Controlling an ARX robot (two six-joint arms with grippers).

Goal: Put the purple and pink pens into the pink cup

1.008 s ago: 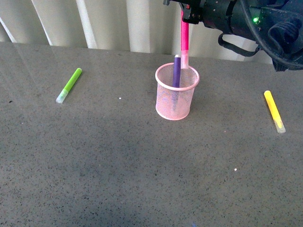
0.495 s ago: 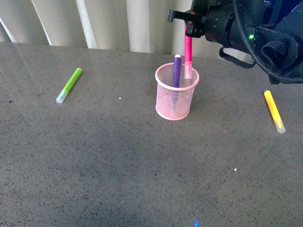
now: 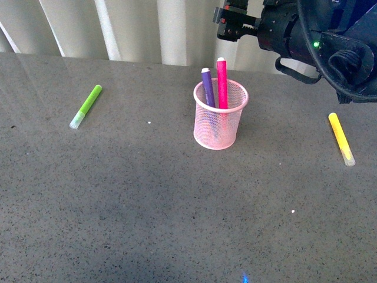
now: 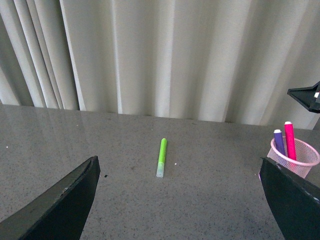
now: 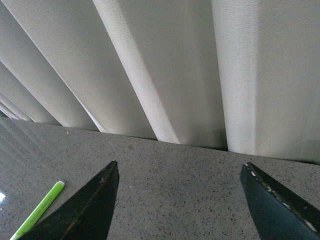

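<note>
The pink mesh cup [image 3: 218, 125] stands upright mid-table. The purple pen [image 3: 208, 87] and the pink pen [image 3: 222, 81] both stand inside it, tops above the rim. My right gripper [image 3: 237, 22] hovers open and empty just above and behind the cup. In the left wrist view the cup [image 4: 300, 159] shows at the right edge with the purple pen [image 4: 279, 141] and pink pen [image 4: 289, 139] in it. My left gripper [image 4: 180, 200] is open and empty, out of the front view. The right wrist view shows its open gripper [image 5: 180, 200] over bare table.
A lime-green pen [image 3: 86, 106] lies at the left of the table; it also shows in the left wrist view [image 4: 161, 157] and the right wrist view [image 5: 37, 211]. A yellow pen [image 3: 341, 138] lies at the right. Pale curtains [image 3: 147, 29] hang behind the table.
My right gripper let go of the pink pen, which dropped fully into the cup beside the purple pen. The gripper has risen slightly and opened.
</note>
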